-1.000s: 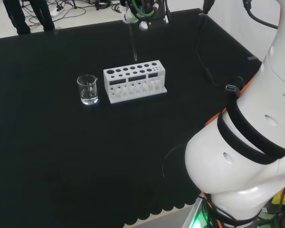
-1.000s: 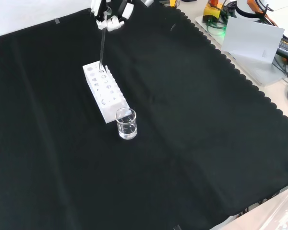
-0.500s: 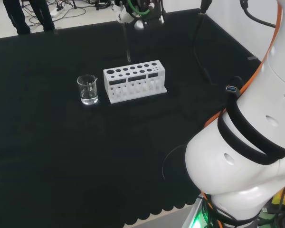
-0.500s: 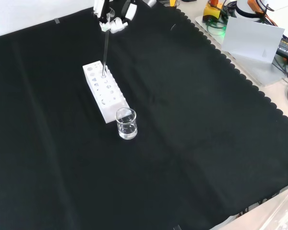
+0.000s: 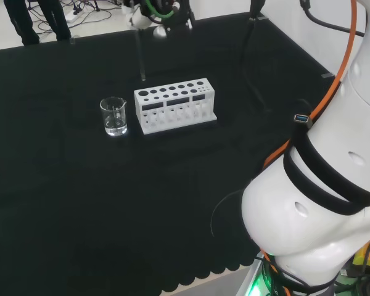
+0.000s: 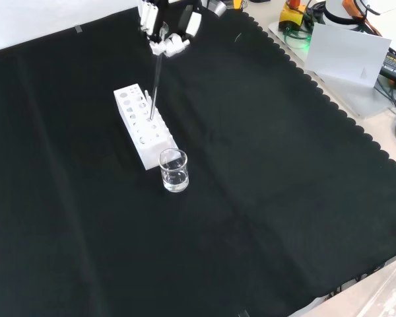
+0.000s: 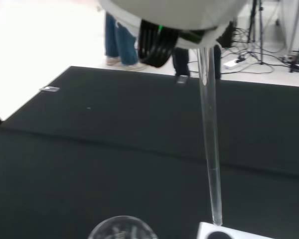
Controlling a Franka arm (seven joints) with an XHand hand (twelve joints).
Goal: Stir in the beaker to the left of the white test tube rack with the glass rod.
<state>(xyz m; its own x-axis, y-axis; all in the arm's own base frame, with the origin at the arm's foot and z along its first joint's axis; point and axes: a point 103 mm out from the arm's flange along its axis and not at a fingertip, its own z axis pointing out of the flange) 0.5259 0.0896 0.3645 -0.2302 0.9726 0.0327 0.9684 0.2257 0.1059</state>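
Plainly one of each: one beaker (image 5: 113, 116), one white test tube rack (image 5: 174, 103), one glass rod (image 5: 140, 57), one hand (image 6: 166, 25), all over a desk (image 6: 264, 185) draped in black cloth. Beaker: clear glass, short and round, with a little clear liquid at the bottom and faint markings on the wall; standing upright on the cloth just beside the rack's end, to the left of it in the head view, nearer the camera than the rack in the front view (image 6: 173, 170). Rack (image 6: 142, 123): a long white block with two rows of round holes along its top. Rod: thin, clear, straight, nearly upright, pinched at its upper end by the curled fingers of the hand (image 5: 149, 13) and hanging well above the cloth. In the head view, lower tip seen just above the rack's left end, apart from it. In the front view, rod (image 6: 156, 82) slanting slightly down across the rack's top, tip over the holes; whether it touches the rack, impossible to tell there. In the wrist view, rod (image 7: 210, 144) large and close, tapering to a rounded tip just above a white corner of the rack (image 7: 224, 233), with the beaker's rim (image 7: 120, 230) close by and a blurred white part of the hand (image 7: 169, 12) over both.
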